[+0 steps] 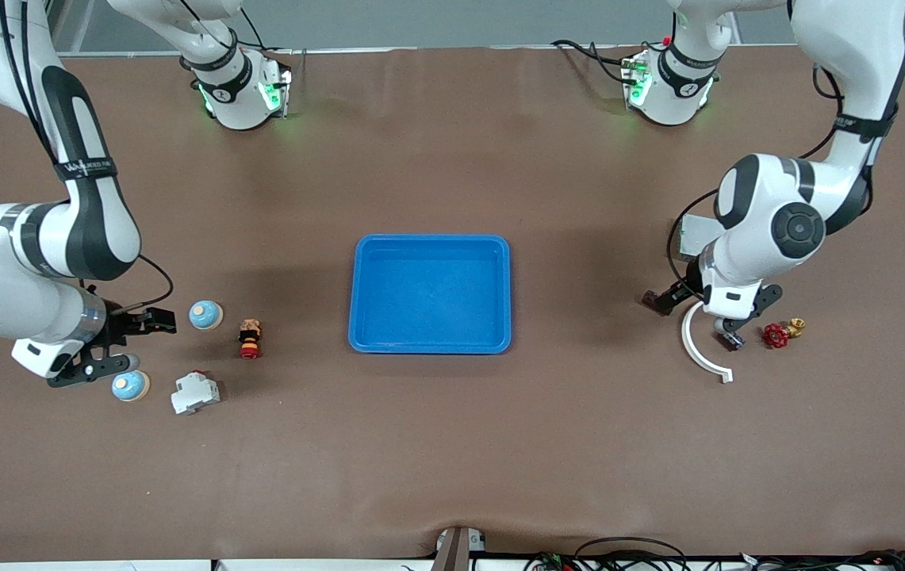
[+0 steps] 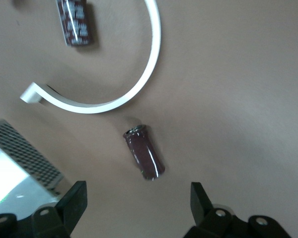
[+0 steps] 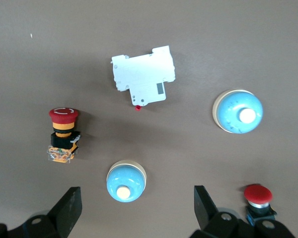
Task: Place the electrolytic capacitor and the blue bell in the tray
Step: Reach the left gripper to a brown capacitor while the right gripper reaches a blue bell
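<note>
- Left gripper (image 2: 137,198): jaws apart, empty, low over the table at the left arm's end, with a capacitor (image 2: 144,152) lying on its side on the table between the fingers.
- We judge the step in hand to be this pick. We would centre the jaws across the capacitor's round body and clamp squarely so it does not roll.
- Just beside it: a white curved clip (image 2: 130,85); a second capacitor (image 2: 76,22) near the clip; a grey box (image 2: 20,163) close by. We would keep the fingers off the clip.
- Red valve (image 1: 776,335): near the left gripper.
- Right gripper (image 3: 137,204): jaws apart, empty, moving over the table near a blue bell (image 3: 125,181) at the right arm's end.
- Near it: a second bell (image 3: 237,111), a white breaker (image 3: 144,75), a red stop button (image 3: 62,134).
- Tray (image 1: 430,345): mid-table, well apart from both groups, nothing in it.
</note>
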